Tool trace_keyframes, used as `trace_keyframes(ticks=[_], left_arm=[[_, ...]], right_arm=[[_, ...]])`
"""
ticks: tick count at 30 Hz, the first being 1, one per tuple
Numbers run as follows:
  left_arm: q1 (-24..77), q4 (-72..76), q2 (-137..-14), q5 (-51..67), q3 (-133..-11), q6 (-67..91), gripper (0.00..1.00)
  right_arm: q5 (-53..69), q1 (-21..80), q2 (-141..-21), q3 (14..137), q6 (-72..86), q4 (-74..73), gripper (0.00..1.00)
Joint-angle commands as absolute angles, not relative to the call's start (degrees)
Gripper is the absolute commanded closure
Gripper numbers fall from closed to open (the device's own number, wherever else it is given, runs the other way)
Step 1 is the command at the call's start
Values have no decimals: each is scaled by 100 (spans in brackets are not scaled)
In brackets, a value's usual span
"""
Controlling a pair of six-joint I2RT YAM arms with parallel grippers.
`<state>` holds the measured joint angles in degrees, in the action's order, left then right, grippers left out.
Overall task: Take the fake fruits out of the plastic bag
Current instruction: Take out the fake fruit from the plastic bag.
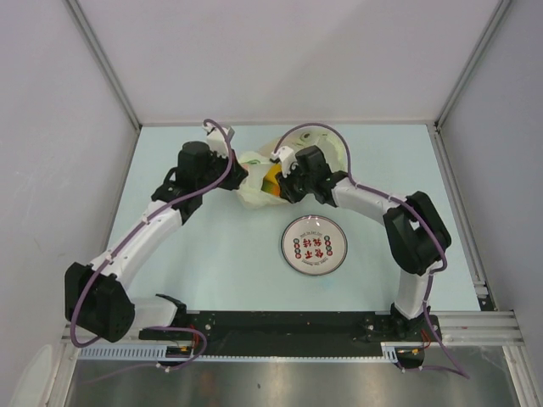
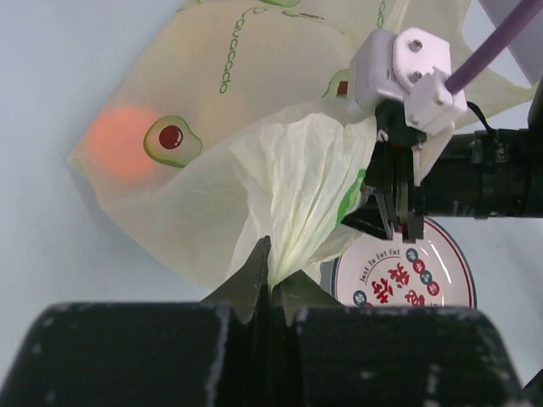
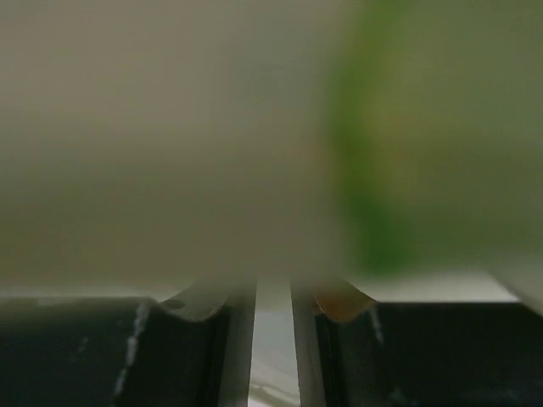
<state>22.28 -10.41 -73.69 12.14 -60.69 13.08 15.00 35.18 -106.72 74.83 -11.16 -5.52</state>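
The plastic bag [image 1: 256, 180], pale yellow-cream with avocado prints, lies bunched between my two grippers at the table's far middle. My left gripper [image 1: 240, 175] is shut on a gathered fold of the bag [image 2: 288, 195], with its tips [image 2: 273, 273] pinching the film. An orange fruit [image 2: 123, 140] glows through the bag wall. A yellow-orange fruit [image 1: 271, 181] shows at the bag's mouth. My right gripper [image 1: 283, 185] presses into the bag from the right. Its jaws [image 3: 273, 292] stand nearly closed with pale film between them. The other fruits are hidden.
A round white plate [image 1: 314, 245] with red and green marks lies on the table in front of the bag, and its rim also shows in the left wrist view [image 2: 458, 263]. Grey walls enclose the pale blue table on three sides.
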Motion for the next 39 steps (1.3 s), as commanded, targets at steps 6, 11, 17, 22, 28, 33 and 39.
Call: trace_keyframes(ticks=[6,11,17,22,28,33,39], left_arm=[[2224,-1081,-6820,932,-5397,1459,100],[2232,-1283,-6785,1036,-5291,1477,100],[2241,-1538,-6592,870,-5107,1415,100],[2232,-1538,-6487,888,-5010,1424,100],[2241,-1503,-6442,853,-4966,1398,100],[2241,-1451,-6460,879,-4939,1406,100],[2241,-1433,-6574,941,-5036,1424,100]], right_arm=[[1591,3613,-10344,7585,-915,-521,75],[1239,3577,-10984,8172,-713,-300,61],[941,3560,-11557,8691,-527,-62,34],[818,3560,-11821,8930,-378,-220,22],[9,3691,-11988,8877,-596,237,1],[-148,3762,-12409,9114,-896,325,0],[-457,3779,-12946,9545,-1055,500,0]])
